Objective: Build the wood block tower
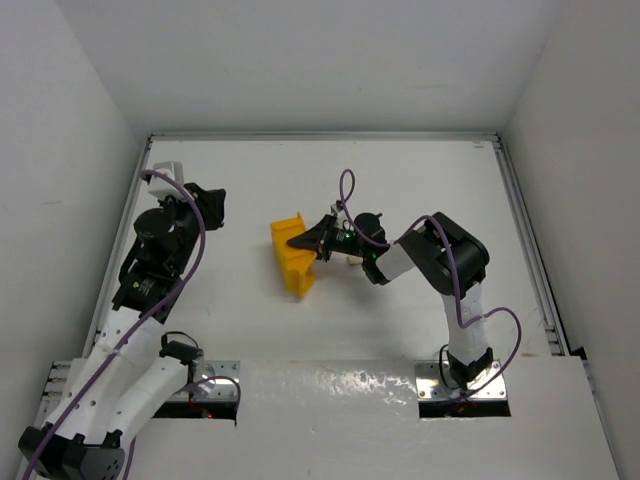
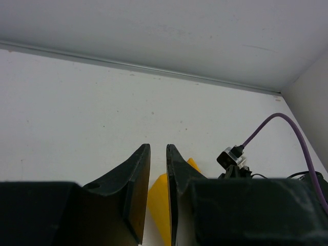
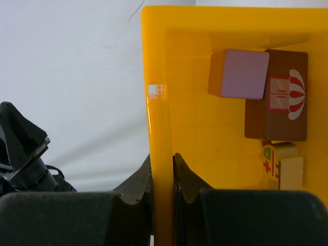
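Several small wooden blocks lie loose inside the yellow plastic bin (image 3: pixel 159 102), none of them stacked. They are a pale block (image 3: pixel 238 73), a dark reddish-brown block with a red and white mark (image 3: pixel 279 100) and a small pale block with red and green marks (image 3: pixel 283 164). My right gripper (image 3: pixel 163 161) is shut on the bin's wall, one finger inside and one outside. In the top view it (image 1: pixel 305 243) holds the bin (image 1: pixel 290 262) at mid-table, and the bin looks tilted. My left gripper (image 1: pixel 207 205) is at the far left with its jaws nearly together and empty (image 2: pixel 158 147).
White enclosure walls surround the table, and a metal rail (image 1: pixel 525 240) runs along the right edge. Purple cables trail from both arms. The bin (image 2: pixel 159 205) and the right wrist camera (image 2: pixel 233 156) show past my left fingers.
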Action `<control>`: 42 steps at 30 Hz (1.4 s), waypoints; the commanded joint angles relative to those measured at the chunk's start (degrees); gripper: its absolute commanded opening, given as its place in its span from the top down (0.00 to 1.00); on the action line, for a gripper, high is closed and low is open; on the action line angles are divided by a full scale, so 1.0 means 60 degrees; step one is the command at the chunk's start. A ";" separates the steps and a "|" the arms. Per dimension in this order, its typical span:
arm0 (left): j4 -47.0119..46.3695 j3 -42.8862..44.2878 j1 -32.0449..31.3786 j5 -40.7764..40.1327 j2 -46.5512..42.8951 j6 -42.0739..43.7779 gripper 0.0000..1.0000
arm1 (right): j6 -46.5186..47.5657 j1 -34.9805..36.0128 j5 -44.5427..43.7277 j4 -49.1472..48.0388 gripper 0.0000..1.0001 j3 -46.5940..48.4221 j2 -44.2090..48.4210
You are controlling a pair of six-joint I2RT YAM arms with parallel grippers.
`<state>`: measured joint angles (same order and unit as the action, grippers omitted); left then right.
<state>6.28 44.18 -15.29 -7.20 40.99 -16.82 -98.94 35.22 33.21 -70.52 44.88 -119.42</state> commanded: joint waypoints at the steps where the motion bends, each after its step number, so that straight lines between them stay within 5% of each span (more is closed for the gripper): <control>1: -0.0300 0.0004 0.0087 0.0174 -0.0006 -0.0053 0.83 | 0.0218 -0.0040 -0.0305 -0.4389 1.00 0.0487 0.0027; 5: -0.0286 -0.0040 0.0087 0.0088 -0.0035 -0.0039 0.83 | 0.0726 0.0179 -0.0918 -0.4389 1.00 -0.0478 0.0695; 9: -0.0329 0.0019 0.0087 0.0321 0.0082 -0.0039 0.83 | -0.0469 0.0296 -0.1053 -0.4418 1.00 0.1146 -0.0589; 12: -0.0213 -0.0025 0.0073 0.0030 -0.0035 -0.0009 0.83 | 0.0872 0.0559 -0.1650 -0.4389 1.00 -0.0694 0.0969; 16: -0.0358 0.0004 0.0073 0.0467 0.0125 -0.0010 0.83 | -0.0068 0.0150 -0.1609 -0.4418 1.00 0.0791 -0.0118; 20: -0.0227 -0.0011 0.0058 0.0175 0.0023 0.0035 0.83 | 0.0947 0.0663 -0.2091 -0.4389 1.00 -0.1209 0.0945; 24: -0.0373 -0.0025 0.0058 0.0541 0.0140 -0.0009 0.83 | 0.0233 0.0356 -0.1975 -0.4418 1.00 0.0048 0.0305; 27: -0.0227 -0.0025 0.0058 0.0293 0.0082 0.0005 0.83 | 0.1429 0.0691 -0.2529 -0.4375 1.00 -0.1355 0.1443; 30: -0.0402 0.0004 0.0058 0.0686 0.0140 -0.0009 0.83 | 0.0396 0.0517 -0.2210 -0.4404 1.00 0.0367 0.0292; 34: -0.0213 -0.0011 0.0029 0.0219 0.0038 0.0064 0.83 | 0.1092 0.0955 -0.2646 -0.4389 1.00 -0.1249 0.1341; 38: -0.0417 -0.0025 0.0029 0.0774 0.0184 0.0034 0.79 | -0.0155 0.0634 -0.2445 -0.4418 1.00 0.0414 0.0291; 42: -0.0300 -0.0040 0.0014 0.0541 0.0082 0.0064 0.70 | 0.1065 0.0985 -0.2867 -0.4389 1.00 -0.1751 0.1707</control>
<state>6.28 43.97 -15.31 -4.03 42.04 -16.75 -94.80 40.14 18.28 -72.36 39.35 -114.61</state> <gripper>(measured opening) 0.287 0.124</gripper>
